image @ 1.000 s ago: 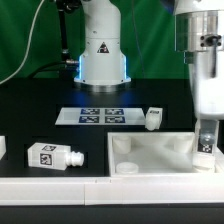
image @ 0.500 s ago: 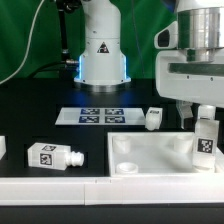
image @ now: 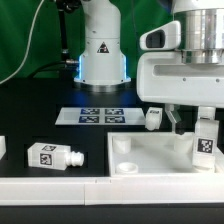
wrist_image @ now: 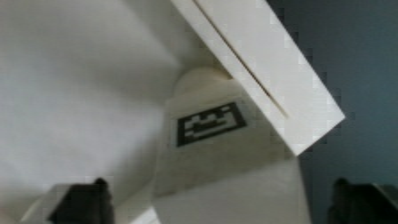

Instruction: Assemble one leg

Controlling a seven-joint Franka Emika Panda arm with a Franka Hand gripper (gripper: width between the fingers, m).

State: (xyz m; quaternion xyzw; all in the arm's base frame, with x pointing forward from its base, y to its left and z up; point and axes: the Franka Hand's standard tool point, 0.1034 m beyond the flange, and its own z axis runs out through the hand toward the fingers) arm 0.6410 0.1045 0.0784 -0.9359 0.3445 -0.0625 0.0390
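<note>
A white leg (image: 205, 140) with a black-and-white tag stands upright at the right corner of the white tray-like tabletop (image: 150, 156). My gripper (image: 197, 118) hangs just above it, open, the fingers spread to either side and not touching it. In the wrist view the same leg (wrist_image: 210, 125) rises between my two dark fingertips (wrist_image: 80, 200), with a gap on each side, against the tabletop's raised rim (wrist_image: 267, 70). My gripper (wrist_image: 222, 200) holds nothing.
Another leg (image: 52, 155) lies on its side at the front left. A third (image: 153, 118) lies on its side behind the tabletop, and a fourth (image: 2, 147) shows at the left edge. The marker board (image: 100, 115) lies before the robot base (image: 103, 55).
My gripper has let go of the upright leg. The leg stays standing at the tabletop's right corner.
</note>
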